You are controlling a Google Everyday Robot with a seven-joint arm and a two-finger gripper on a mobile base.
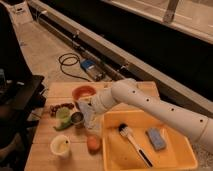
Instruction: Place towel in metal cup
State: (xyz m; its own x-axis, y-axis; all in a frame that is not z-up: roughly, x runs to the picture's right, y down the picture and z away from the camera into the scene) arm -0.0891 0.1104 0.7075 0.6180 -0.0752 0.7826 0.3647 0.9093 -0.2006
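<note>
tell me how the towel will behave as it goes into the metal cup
Probably floppy, though the pincer is open and empty now, just right of the metal cup. A towel is usually thin, so likely light and easy to bunch. If wider than the cup, it may drape over the rim.
</note>
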